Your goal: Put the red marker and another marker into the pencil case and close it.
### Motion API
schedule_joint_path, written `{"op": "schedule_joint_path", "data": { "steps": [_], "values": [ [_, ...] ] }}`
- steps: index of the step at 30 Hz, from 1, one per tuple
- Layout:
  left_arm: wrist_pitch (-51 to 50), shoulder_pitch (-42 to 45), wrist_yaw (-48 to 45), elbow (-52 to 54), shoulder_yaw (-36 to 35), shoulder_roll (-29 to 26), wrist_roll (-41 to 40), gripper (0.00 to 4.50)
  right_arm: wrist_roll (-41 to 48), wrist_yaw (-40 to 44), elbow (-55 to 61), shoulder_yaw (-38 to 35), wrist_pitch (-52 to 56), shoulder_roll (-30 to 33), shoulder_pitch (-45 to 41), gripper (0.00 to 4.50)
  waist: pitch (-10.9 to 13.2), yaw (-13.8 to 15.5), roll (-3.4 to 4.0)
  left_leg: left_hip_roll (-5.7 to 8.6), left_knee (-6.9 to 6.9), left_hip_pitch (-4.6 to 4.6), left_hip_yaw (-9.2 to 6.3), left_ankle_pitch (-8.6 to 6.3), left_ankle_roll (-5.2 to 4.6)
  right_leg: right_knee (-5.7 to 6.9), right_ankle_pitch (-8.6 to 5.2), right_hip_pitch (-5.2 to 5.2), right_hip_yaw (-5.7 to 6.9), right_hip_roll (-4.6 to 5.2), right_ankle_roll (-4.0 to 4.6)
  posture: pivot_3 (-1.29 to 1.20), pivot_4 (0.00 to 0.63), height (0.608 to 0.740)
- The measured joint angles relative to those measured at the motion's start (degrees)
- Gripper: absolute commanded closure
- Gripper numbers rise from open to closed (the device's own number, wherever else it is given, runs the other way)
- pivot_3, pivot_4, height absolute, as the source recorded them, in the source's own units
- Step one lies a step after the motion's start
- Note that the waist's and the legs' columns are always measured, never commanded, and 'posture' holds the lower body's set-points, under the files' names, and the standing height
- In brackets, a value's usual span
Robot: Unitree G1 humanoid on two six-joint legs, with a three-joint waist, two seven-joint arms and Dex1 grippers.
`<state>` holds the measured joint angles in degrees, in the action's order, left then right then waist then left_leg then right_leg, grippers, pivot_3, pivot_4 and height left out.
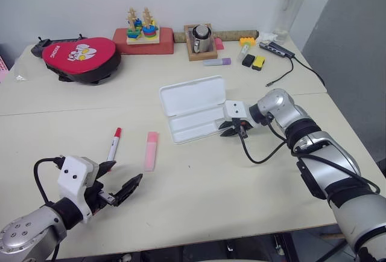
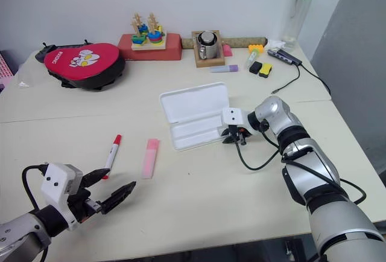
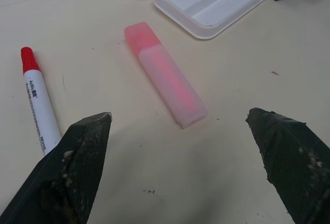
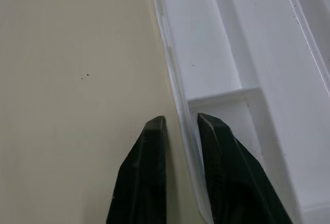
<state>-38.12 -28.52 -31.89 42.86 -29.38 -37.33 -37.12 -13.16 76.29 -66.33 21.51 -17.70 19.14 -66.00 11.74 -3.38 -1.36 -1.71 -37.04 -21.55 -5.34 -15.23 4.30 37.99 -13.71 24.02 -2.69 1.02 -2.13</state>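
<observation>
Just ahead of the left end effector [image 1: 123, 180], whose two black fingers are standing wide apart with nothing between them, the pink highlighter [image 1: 150, 150] is lying flat on the bench [image 1: 199, 183], and the red marker [image 1: 113, 144] is lying just beside it on the end effector's outer side, the two apart and roughly parallel. From the left wrist, the highlighter is sitting between the spread fingertips but beyond them, untouched.

Over at the right end effector [image 4: 180, 126], the fingers are drawn close together and straddling the thin rim of the pencil case [image 1: 193, 108], one finger outside the wall over the bench, the other inside the tray. The case is lying open, lid folded back away from that end effector, well apart from the left one.

The red marker is showing a white barrel with dark print and a red cap pointing away from the left end effector. The highlighter is looking stubby and translucent pale pink, with a deeper pink cap at its far end. The case is plain white with rounded corners, its shallow tray divided by a low ridge.
</observation>
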Motion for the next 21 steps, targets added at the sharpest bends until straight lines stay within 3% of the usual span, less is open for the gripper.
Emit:
{"op": "schedule_joint_path", "data": {
  "steps": [10,16,21],
  "values": [
    [0.0,1.1,0.0,0.0,0.9,0.0,0.7,0.00,-0.2,1.4,1.2,-0.1,-0.6,0.3,0.3,4.45,0.0,0.0,0.00,0.00,0.01,0.00,-0.01,0.00,0.00,0.00,0.00,0.00,0.01,0.00,0.00,0.00,0.150,0.740],
    [0.0,1.2,0.0,0.0,1.1,0.0,0.9,0.00,3.3,7.6,12.2,-0.2,1.0,2.5,5.8,4.45,0.0,0.1,0.00,0.00,0.03,-0.04,-0.02,0.00,0.00,0.00,0.00,0.02,0.02,0.01,0.00,0.00,0.150,0.740],
    [0.2,1.4,0.0,-0.2,2.0,0.1,1.6,0.00,6.5,9.7,28.5,-0.2,6.9,5.5,14.0,4.45,0.0,0.1,0.00,0.00,0.02,-0.06,-0.06,0.00,0.00,0.00,0.00,0.01,0.04,0.01,-0.01,0.00,0.150,0.740]
  ]
}}
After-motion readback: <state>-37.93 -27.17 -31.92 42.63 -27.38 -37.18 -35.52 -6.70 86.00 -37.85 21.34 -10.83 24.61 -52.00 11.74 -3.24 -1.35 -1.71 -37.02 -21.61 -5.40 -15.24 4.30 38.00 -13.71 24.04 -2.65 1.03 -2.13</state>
